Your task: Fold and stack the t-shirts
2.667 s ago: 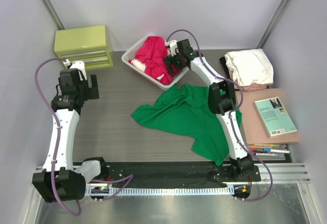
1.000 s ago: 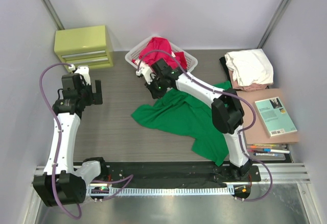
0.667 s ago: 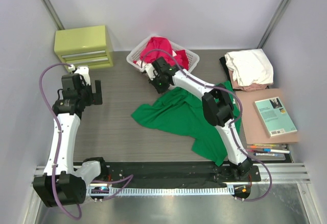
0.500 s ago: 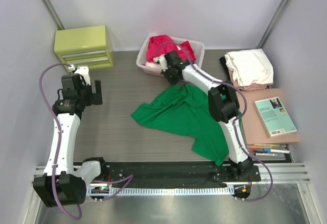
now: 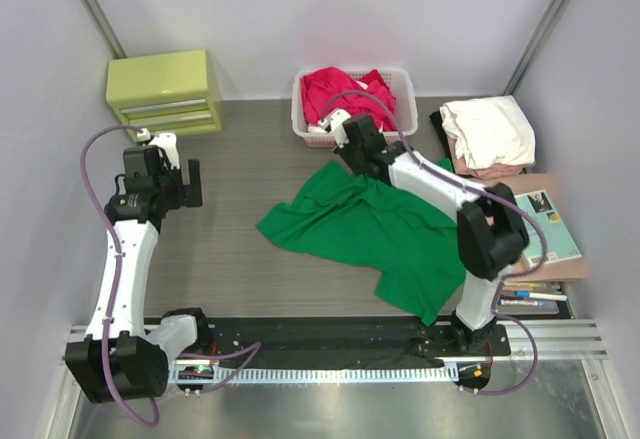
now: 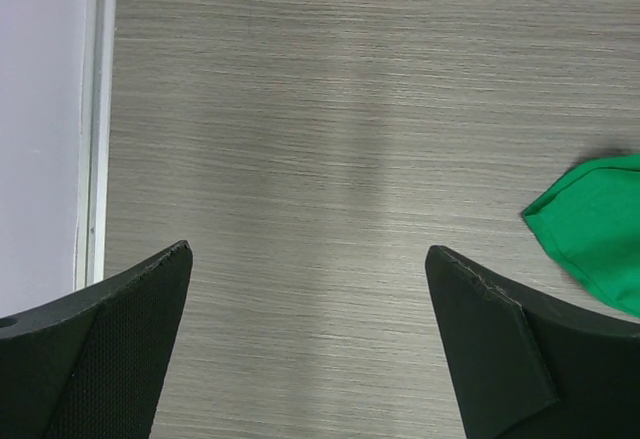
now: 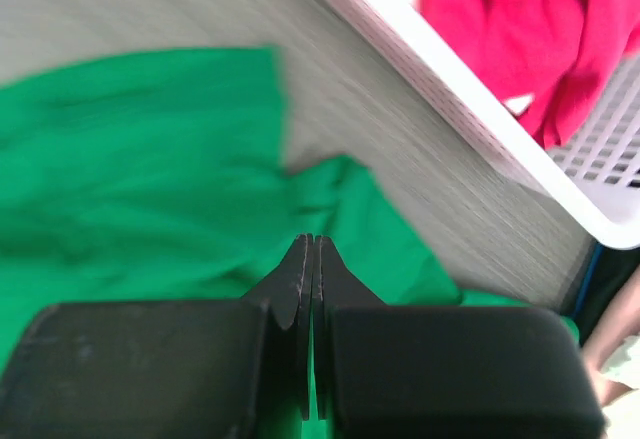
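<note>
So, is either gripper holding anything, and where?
Nothing is held. The right gripper is shut empty over the bright green cloth t-shirt; the left gripper hangs open over the grey wood-grain table.

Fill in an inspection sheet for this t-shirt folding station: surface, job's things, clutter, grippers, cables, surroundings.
Surface: grey wood-grain table, no spills seen.
Job's things: green t-shirt crumpled and unfolded mid-table; red t-shirts heaped in the white basket at the back; white and pink shirts piled far right.
Clutter: green drawer unit back left; teal book and pens on the right.
Grippers: left gripper open over the table; right gripper shut above the green t-shirt, beside the basket.
Cables: purple cables looped along both arms.
Surroundings: pale walls; metal rail at the near edge.
</note>
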`<state>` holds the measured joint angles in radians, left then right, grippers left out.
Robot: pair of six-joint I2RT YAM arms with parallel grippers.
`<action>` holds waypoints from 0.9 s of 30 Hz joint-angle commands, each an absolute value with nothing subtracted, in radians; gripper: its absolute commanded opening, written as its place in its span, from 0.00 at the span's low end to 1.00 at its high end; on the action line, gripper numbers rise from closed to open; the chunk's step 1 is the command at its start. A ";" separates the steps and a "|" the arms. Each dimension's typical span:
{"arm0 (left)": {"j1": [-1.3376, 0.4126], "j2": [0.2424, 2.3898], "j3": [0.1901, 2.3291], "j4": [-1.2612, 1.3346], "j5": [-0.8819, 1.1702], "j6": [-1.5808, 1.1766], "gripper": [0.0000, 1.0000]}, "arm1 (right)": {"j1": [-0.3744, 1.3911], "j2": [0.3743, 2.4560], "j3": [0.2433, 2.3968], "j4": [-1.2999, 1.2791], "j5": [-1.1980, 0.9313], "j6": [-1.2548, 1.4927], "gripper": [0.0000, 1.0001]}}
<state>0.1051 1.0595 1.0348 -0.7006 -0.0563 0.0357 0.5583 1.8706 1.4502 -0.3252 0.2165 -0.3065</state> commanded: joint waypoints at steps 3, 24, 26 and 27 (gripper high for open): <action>0.109 1.081 1.037 -0.695 0.078 0.038 1.00 | 0.644 1.449 1.329 -0.394 0.036 -0.227 0.01; -0.353 1.828 1.479 -0.695 0.147 0.014 1.00 | 0.327 0.813 0.821 -0.586 0.015 -0.316 0.01; -0.353 1.868 1.526 -0.675 0.150 0.015 1.00 | 0.313 0.818 0.809 -0.574 0.017 -0.316 0.01; -0.353 1.914 1.566 -0.678 0.187 0.009 1.00 | 0.311 0.818 0.807 -0.572 0.021 -0.316 0.01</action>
